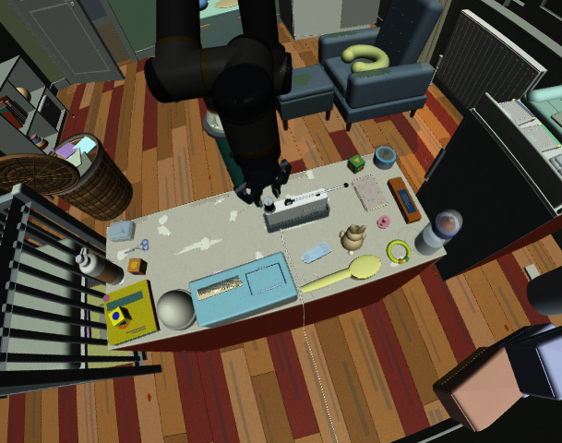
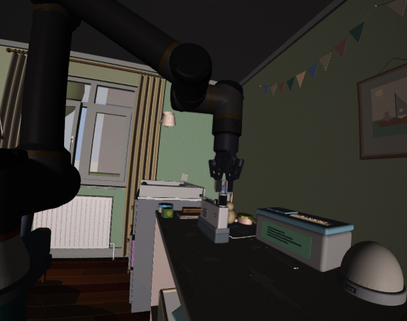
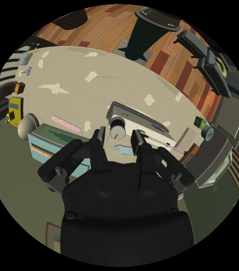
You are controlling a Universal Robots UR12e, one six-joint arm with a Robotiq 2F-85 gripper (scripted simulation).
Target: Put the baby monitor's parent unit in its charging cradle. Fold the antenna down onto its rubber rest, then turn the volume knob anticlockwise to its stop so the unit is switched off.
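The charging cradle (image 1: 297, 220) is partly hidden under the white parent unit (image 1: 302, 202) (image 3: 140, 123), which sits in it near the middle of the table's far side. The thin antenna (image 1: 329, 189) (image 3: 164, 144) lies folded along the unit's top, its tip pointing right. The round volume knob (image 1: 269, 204) (image 2: 223, 199) (image 3: 117, 131) stands up from the unit's left end. My gripper (image 1: 263, 196) (image 2: 224, 188) (image 3: 118, 139) hangs just above the knob, open and empty, one finger on each side of it.
A light blue box (image 1: 244, 288) sits at the table's near edge, with a grey dome (image 1: 175, 309) and yellow book (image 1: 130, 312) to its left. A hairbrush (image 1: 347, 273), toy duck (image 1: 352, 238), ring (image 1: 398, 252), bottle (image 1: 437, 231) and orange case (image 1: 404, 200) crowd the right side.
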